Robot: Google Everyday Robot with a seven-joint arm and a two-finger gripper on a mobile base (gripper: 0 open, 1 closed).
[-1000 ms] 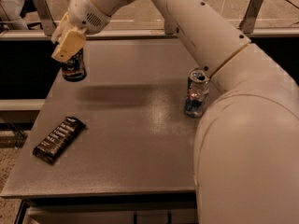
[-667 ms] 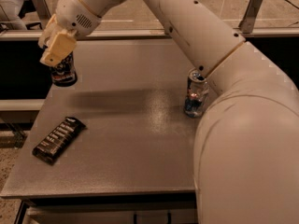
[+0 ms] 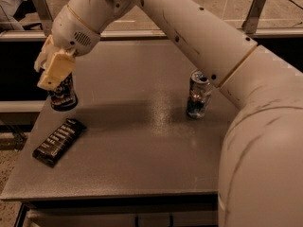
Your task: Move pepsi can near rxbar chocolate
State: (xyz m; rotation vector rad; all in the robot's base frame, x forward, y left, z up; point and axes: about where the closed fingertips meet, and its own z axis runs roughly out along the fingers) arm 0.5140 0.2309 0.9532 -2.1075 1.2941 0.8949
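The pepsi can [image 3: 64, 97], dark blue with white and red markings, is held upright in my gripper [image 3: 57, 81] at the table's left edge, low over the surface. I cannot tell whether it touches the table. The gripper is shut on the can's upper part, and one cream finger [image 3: 53, 69] covers its top. The rxbar chocolate [image 3: 59, 141], a flat dark wrapper with white lettering, lies on the table just in front of and below the can, a short gap away.
A taller, slim silver can [image 3: 198, 94] stands at the table's right middle, close to my arm [image 3: 203, 37]. The grey table [image 3: 142, 145] has its left edge right beside the pepsi can. A rail [image 3: 255, 6] runs along the back.
My gripper has carried the pepsi can to the left and down, closer to the rxbar chocolate. The bar and the silver can have not moved.
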